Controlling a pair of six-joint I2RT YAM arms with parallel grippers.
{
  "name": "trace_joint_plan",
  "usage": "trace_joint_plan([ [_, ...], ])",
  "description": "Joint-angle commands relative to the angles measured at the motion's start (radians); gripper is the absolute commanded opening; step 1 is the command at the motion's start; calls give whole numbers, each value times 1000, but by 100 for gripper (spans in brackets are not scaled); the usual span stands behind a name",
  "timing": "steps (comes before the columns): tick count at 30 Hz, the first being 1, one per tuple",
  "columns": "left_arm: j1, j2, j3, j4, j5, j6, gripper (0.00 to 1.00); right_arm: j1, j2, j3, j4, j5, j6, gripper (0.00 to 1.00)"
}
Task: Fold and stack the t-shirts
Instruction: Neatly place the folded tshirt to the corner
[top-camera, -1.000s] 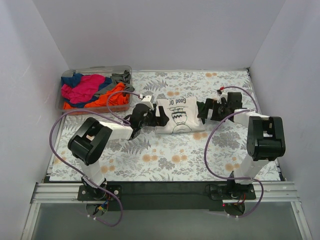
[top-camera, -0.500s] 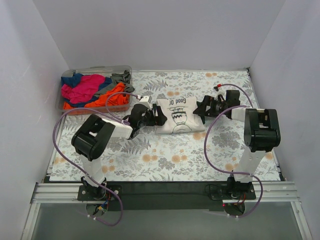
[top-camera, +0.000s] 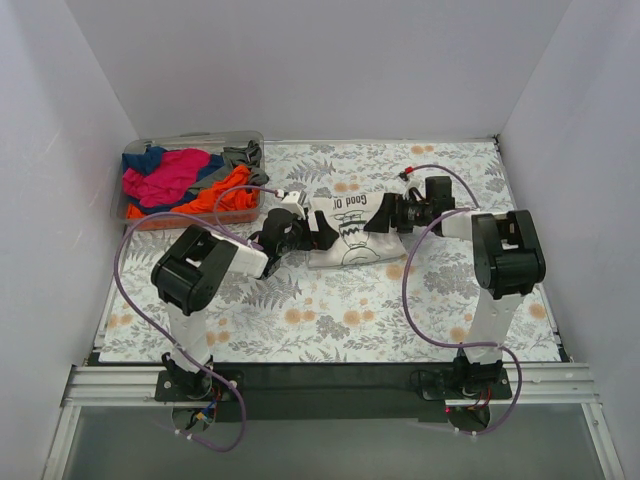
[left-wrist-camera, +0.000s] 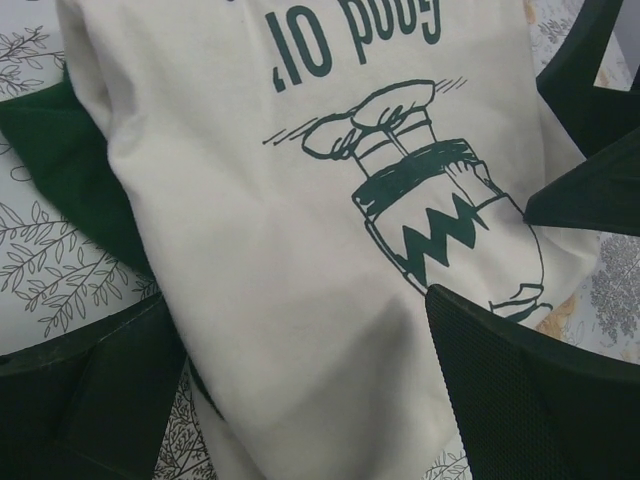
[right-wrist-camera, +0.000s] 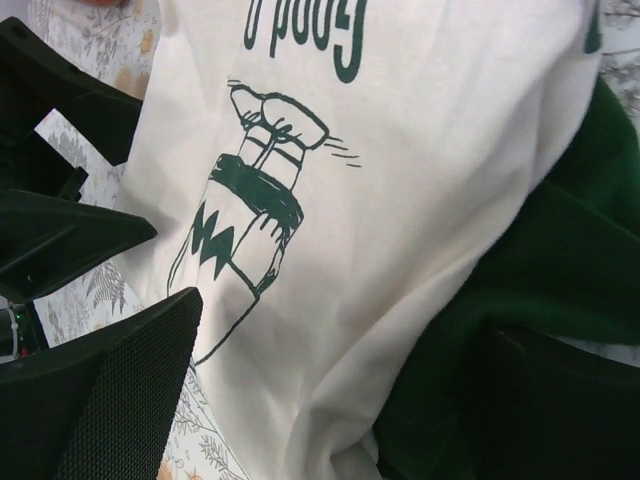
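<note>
At the middle of the floral table, seen from above, the folded cream t-shirt lies flat with its print upward. The left gripper sits at the shirt's left edge and the right gripper at its right edge, though contact is hard to judge from here. Left of the shirt and farther back, a clear bin holds the other t-shirts in a heap: magenta, orange, blue and grey.

In the left wrist view, the fingers stand wide apart, with cream cloth and a dark green sleeve between them.

In the right wrist view the jaws also gape wide, straddling the shirt's green-sleeved edge.
</note>
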Motion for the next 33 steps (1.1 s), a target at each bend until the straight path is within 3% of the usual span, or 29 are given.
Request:
trace_joint_plan([
  [1,2,43,-2,-70,46,-22,89,58,87,-9,-102,33,6,89],
  [8,2,66,3,-46,66,-27,89,130,149,31,-82,33,31,77],
  [14,2,73,1,-38,82,-32,88,172,179,68,-67,53,59,59],
  [20,2,33,-13,-62,63,-16,88,156,176,116,-79,99,62,28],
  [21,2,15,-14,-69,60,-10,88,141,176,131,-105,111,48,19],
  [24,2,-32,-30,-93,40,-1,88,106,168,223,-226,180,-19,2],
  [33,3,-123,-54,-148,-3,22,89,-15,189,574,-588,448,-231,1],
])
